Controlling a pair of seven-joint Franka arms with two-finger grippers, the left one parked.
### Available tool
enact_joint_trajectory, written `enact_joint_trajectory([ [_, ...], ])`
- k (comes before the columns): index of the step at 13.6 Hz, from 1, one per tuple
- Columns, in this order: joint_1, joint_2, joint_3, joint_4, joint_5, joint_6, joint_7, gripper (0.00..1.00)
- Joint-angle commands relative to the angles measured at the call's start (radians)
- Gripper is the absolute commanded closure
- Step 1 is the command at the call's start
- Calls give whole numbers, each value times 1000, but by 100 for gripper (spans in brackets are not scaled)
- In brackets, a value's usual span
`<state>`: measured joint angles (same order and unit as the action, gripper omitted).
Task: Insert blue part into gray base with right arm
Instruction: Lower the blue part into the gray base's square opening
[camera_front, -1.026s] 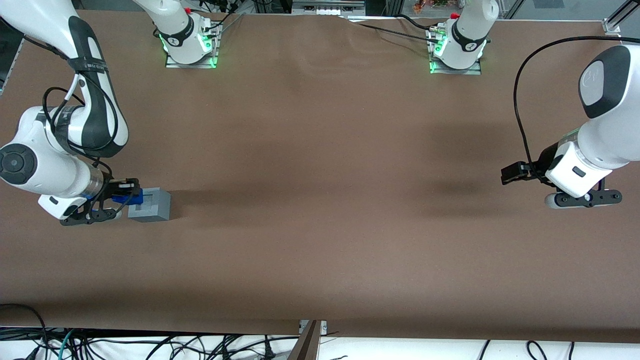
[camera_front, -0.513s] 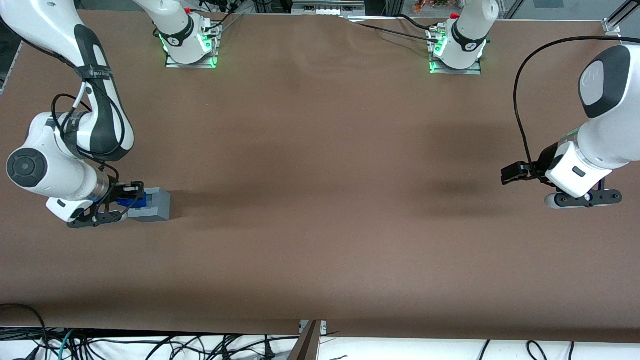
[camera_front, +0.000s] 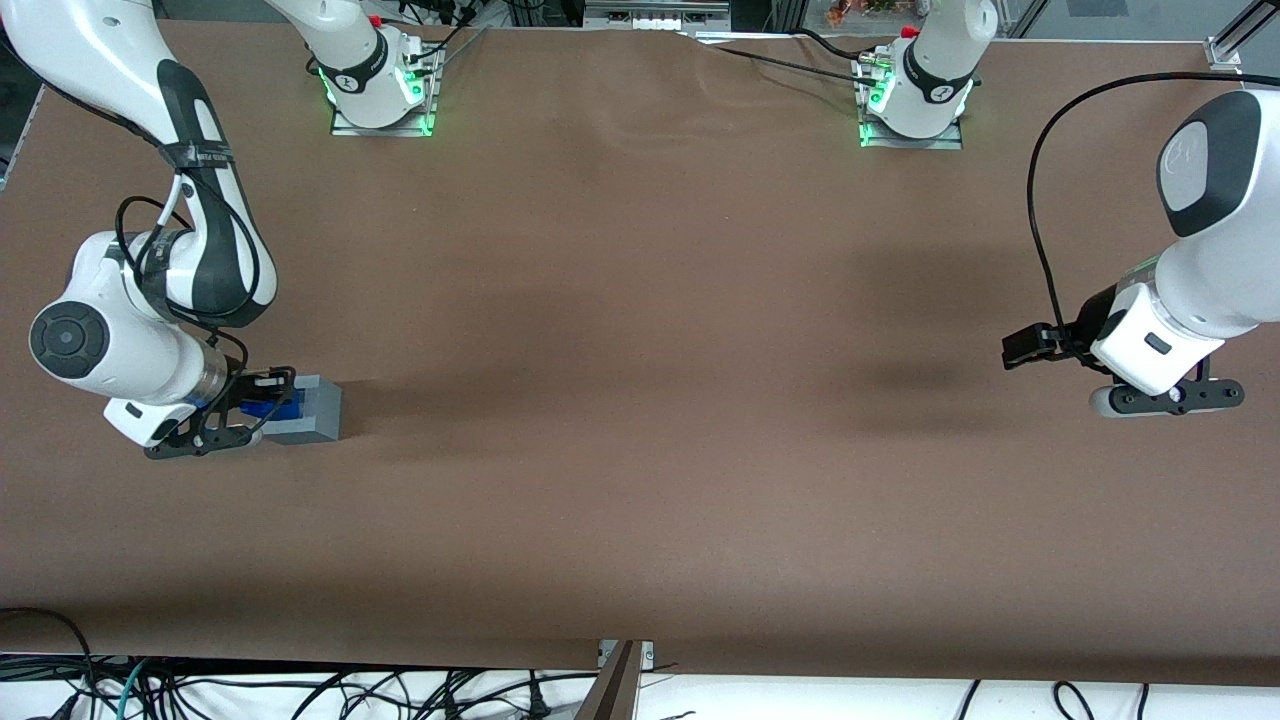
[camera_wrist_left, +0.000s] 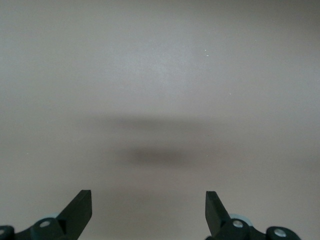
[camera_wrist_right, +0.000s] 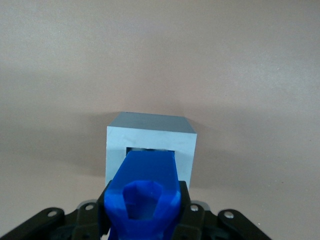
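Right now we see the gripper (camera_front: 268, 402) of the right arm (camera_front: 140, 330) closed on the blue part (camera_front: 272, 405), one black finger (camera_wrist_right: 189, 212) pressed to each side of it. From the wrist camera the part (camera_wrist_right: 144, 192) fills the space between the fingers and points away from the hand, its leading end meeting the square recess in the base (camera_wrist_right: 151, 145). We cannot tell how far that end sits inside the recess, since the blue body covers most of the opening.

From the front, the base (camera_front: 315, 412) stands on the brown table (camera_front: 650, 400) directly below the fingertips, touching or nearly touching them. The part stands upright, bridging the hand and the base's top. Hand, part and base all sit toward the working arm's end of the table.
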<state>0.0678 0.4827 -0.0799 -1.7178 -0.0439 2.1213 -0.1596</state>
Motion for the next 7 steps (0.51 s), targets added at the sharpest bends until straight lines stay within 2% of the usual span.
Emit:
enact_joint_trajectory([
  [1, -5, -9, 6, -9, 1, 3, -9, 88],
  [7, -5, -1, 6, -9, 2, 11, -5, 88],
])
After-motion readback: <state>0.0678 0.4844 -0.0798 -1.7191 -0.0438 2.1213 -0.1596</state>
